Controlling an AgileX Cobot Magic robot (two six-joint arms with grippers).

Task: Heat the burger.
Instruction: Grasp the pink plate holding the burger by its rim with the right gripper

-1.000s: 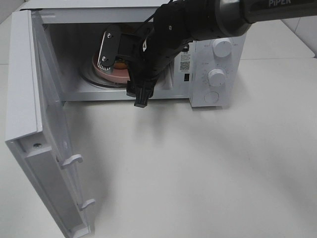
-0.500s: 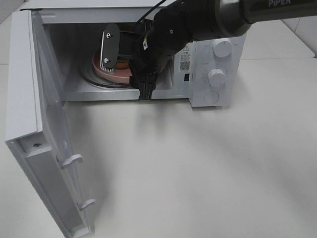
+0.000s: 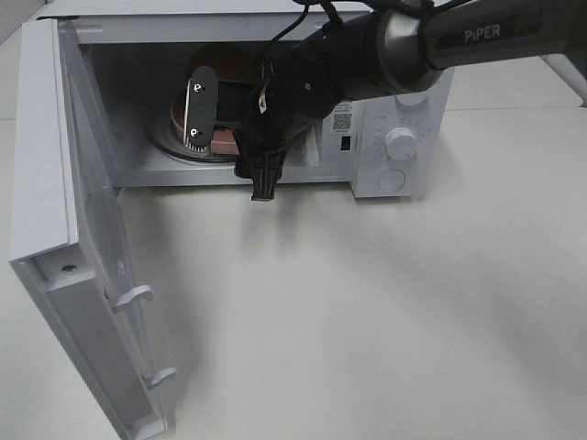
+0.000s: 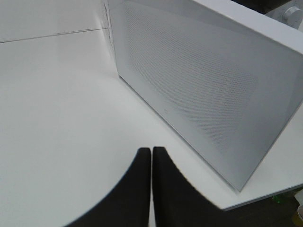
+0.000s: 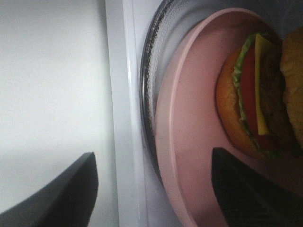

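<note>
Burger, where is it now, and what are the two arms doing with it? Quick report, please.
Burger on pink plate, inside open microwave. Right gripper jaws open at the plate's rim. Left gripper jaws shut, idle behind the microwave. Door wide open.

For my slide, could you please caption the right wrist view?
Open jaws beside the pink plate carrying the burger on the microwave's glass turntable.

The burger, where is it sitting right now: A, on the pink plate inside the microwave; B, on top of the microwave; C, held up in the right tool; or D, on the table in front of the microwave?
A: the right wrist view shows the burger lying on the pink plate, over the glass turntable inside the microwave.
</note>
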